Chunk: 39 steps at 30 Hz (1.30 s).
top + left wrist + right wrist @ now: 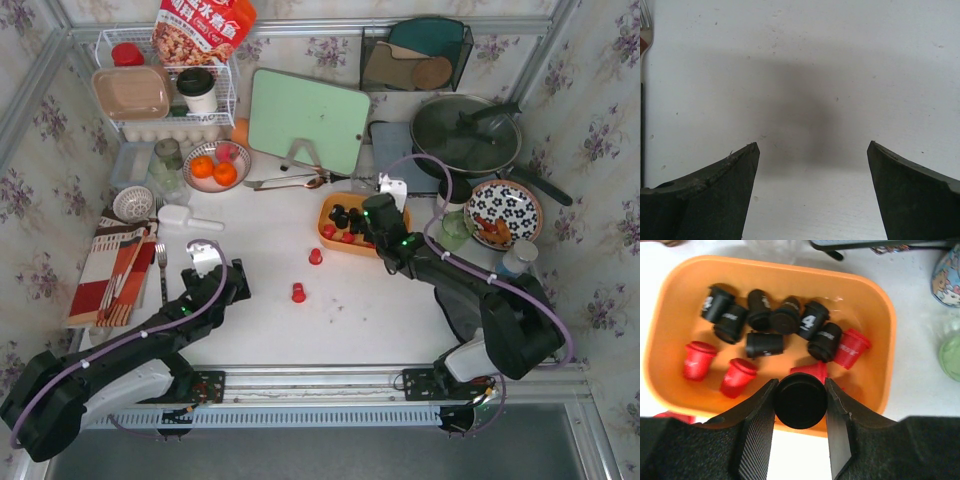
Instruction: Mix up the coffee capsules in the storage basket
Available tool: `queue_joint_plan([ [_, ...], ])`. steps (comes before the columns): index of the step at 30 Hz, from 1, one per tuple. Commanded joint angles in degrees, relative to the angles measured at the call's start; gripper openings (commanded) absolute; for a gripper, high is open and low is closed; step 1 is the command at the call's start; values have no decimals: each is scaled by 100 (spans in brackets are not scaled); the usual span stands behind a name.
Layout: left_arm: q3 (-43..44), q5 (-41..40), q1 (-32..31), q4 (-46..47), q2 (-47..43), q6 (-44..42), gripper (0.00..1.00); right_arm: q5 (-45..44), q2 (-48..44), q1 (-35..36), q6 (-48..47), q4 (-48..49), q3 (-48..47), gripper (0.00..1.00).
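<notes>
Basket (670, 335) sits on the worktop (350, 310), right of centre, long axis roughly left-to-right.

Mixing hardly begun, by my reading: black capsules (772, 322) bunched along the far side, reds (737, 377) along the near side. Two loose reds (316, 256) lie outside on the worktop.

Right fingers (760, 425) clamped on one black capsule (801, 400) over the near rim, its axis end-on to the wrist view; which end, unclear.

Left fingers (715, 190) wide apart, empty.

Place: mock kitchen in a robot booth.
Cookware: lidded frying pan (465, 135), mint cutting board (308, 120).
Tableware: fork (161, 270), patterned plate (512, 198).
Food: oranges (202, 167).
</notes>
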State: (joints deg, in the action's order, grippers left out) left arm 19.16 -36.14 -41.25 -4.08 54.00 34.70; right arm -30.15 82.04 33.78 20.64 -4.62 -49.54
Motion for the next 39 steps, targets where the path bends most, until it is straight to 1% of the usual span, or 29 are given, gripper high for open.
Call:
queue_joint_plan([
  [1,53,2,15,166,30,-4,91,274,75,-328,164,395,206,29],
  [4,54,7,18,162,26,-7,91,355,125,-490,203,481,331,31],
  [7,53,2,21,160,14,1,91,385,128,-495,232,481,369,39],
  [13,60,10,21,162,41,-7,91,493,87,-497,141,273,242,70],
  [18,62,19,21,170,50,-7,91,896,-56,-463,-32,34,71,84],
  [20,70,19,24,175,63,-6,91,940,-109,-351,-115,-28,14,85],
  [21,70,26,20,171,71,-2,91,939,-128,-115,-171,-56,-28,84],
  [25,79,23,29,179,95,-9,91,941,-51,382,-297,-209,-247,81],
  [32,97,36,30,171,112,-7,91,1001,514,1283,-340,-391,-779,80],
  [35,88,36,29,171,102,-7,91,938,724,1518,-147,-367,-904,79],
  [39,89,37,30,168,102,-11,91,1044,950,1686,323,-161,-847,77],
])
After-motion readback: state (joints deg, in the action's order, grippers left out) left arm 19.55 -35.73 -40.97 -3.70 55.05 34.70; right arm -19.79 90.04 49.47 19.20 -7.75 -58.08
